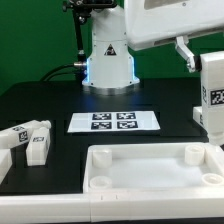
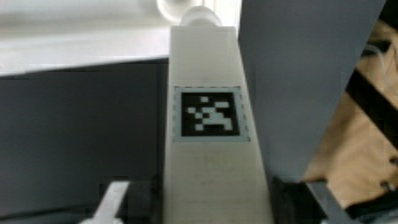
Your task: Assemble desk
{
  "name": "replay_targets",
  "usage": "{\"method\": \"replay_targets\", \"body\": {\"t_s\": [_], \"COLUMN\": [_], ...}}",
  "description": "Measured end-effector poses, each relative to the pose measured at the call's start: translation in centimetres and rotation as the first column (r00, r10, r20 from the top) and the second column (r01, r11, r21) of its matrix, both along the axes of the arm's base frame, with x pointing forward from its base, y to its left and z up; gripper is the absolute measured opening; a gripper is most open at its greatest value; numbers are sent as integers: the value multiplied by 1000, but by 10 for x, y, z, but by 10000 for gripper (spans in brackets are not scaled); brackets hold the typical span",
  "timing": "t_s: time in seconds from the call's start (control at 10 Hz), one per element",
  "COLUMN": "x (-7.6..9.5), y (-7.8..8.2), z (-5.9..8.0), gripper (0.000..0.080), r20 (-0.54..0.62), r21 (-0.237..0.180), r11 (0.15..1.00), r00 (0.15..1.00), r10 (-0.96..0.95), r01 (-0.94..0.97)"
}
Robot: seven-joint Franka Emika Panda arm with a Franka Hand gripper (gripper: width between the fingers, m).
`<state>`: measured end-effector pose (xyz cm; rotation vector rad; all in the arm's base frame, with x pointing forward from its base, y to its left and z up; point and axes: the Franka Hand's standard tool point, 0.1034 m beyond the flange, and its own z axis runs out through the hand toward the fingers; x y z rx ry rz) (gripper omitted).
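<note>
- Desk top [image 1: 150,172] is seen lying rim-up at the near edge of the black table [image 1: 35,100], with round sockets in its corners.
- Gripper [image 2: 210,205] is closed on one desk leg [image 1: 212,92], which is held upright at the exterior view's right, its long axis vertical.
- Far right corner socket [image 1: 190,152] is found just below the held leg and slightly toward the exterior view's left. A small shift that way and a straight descent are judged necessary.
- Two loose legs [image 1: 28,140] are seen lying well apart from it, at the exterior view's left.
</note>
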<state>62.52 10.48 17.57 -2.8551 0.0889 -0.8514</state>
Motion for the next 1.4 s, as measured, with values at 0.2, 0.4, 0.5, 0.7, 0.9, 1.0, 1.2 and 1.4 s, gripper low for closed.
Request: {"method": "replay_targets", "body": {"t_s": [0.2, 0.4, 0.5, 0.7, 0.9, 1.0, 1.2, 1.4], "x": [-8, -12, -12, -12, -12, -18, -20, -21], "y": [-1, 0, -5, -4, -4, 3, 5, 5], "z": [-11, -11, -15, -15, -15, -21, -24, -25], "gripper": [284, 284, 284, 284, 284, 284, 284, 284], "r20": [82, 98, 92, 91, 89, 63, 14, 12], "r21": [-40, -82, -84, -83, -84, -126, -192, -188], "r11": [999, 996, 996, 996, 996, 988, 961, 963], "r00": [997, 995, 996, 996, 996, 993, 979, 980], "r10": [11, 30, 23, 23, 24, 96, 206, 198], "r01": [-8, -22, -15, -16, -17, -88, -199, -192]}}
